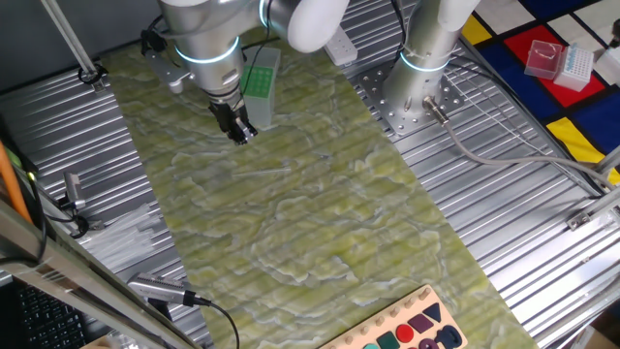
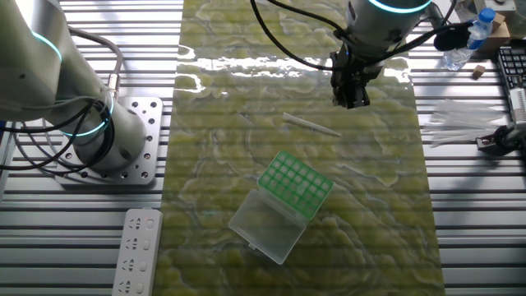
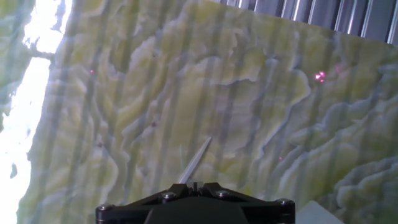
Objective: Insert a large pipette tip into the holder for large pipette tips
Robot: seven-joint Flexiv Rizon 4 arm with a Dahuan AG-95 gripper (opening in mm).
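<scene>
Hovering my black two-finger pincer above the green-and-cream marbled mat, upper right of the other fixed view. Pincer state: closed. The fingers look close together in both fixed views, and the hand view shows only the black base at bottom centre, no fingertips. Nothing visibly held.

Just ahead of the pincer in the hand view lies a thin, nearly clear tapered plastic pipette tip, flat on the mat, running diagonally up and right from the base. In the other fixed view the same large pipette tip sits just below and left of the pincer, apart from it, lying roughly left to right. A fainter clear sliver shows further left, about level with the tip; cannot confirm what it is.

Handling guess: very light, stiff but thin-walled, smooth and likely slippery, easy to flick away or let roll. I would pinch across the wider end, not the fine point, with gentle force.

Looks: pale, translucent, low contrast, narrow cone, wide end versus point hard to tell here.

Further out, the small rectangular holder with green gridded top and pale translucent sides sits centre of that view, well apart from the tip, its clear lid hinged open toward lower left. In one fixed view it is partly behind the arm.
</scene>
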